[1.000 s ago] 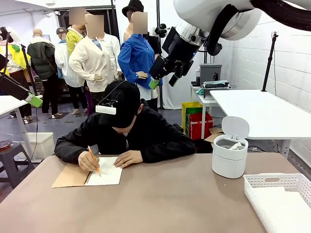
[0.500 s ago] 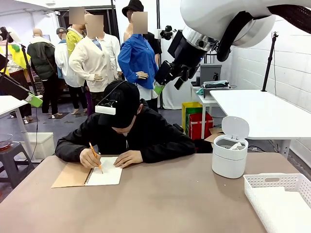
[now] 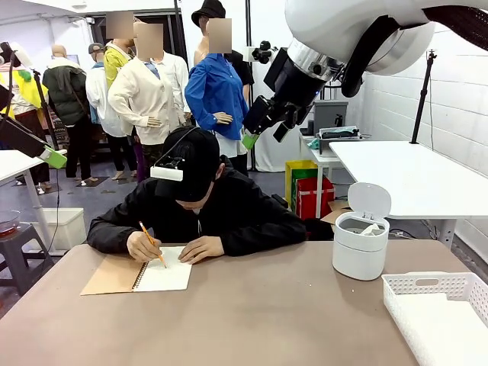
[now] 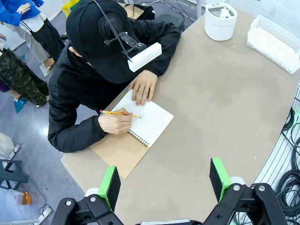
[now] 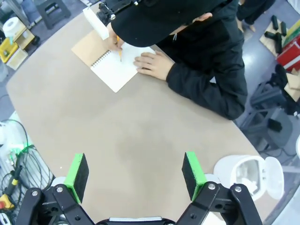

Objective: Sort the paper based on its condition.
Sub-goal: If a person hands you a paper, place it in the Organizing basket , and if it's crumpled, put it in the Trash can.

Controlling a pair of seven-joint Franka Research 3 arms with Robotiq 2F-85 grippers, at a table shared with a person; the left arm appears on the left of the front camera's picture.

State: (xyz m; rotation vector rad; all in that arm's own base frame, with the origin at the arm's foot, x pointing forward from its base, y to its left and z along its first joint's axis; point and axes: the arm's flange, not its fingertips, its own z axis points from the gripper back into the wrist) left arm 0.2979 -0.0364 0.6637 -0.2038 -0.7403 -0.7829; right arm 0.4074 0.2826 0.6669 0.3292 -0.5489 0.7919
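A person at the far side writes with a pencil on the white page of a tan-covered spiral notebook (image 3: 145, 276), also seen from above as the notebook (image 4: 140, 133) and the notebook (image 5: 110, 65). A white bin (image 3: 360, 248) with its lid up holds what looks like a crumpled white piece (image 4: 224, 11). The white basket (image 3: 438, 284) seems to hold flat white paper (image 3: 446, 329). My right gripper (image 3: 263, 136) hangs open high above the table, over the person. My left gripper (image 3: 52, 157) is high at the left edge. Both stand open with nothing between them: left gripper (image 4: 165, 183), right gripper (image 5: 135, 176).
The brown table (image 3: 259, 320) spreads between notebook, bin and basket. The person's head and arms lean over its far edge. The bin (image 5: 248, 173) sits at the table's right side. Cables hang by the table edge (image 4: 290, 154).
My right arm has shifted a little to the right and down. The person's writing hand has moved slightly across the page.
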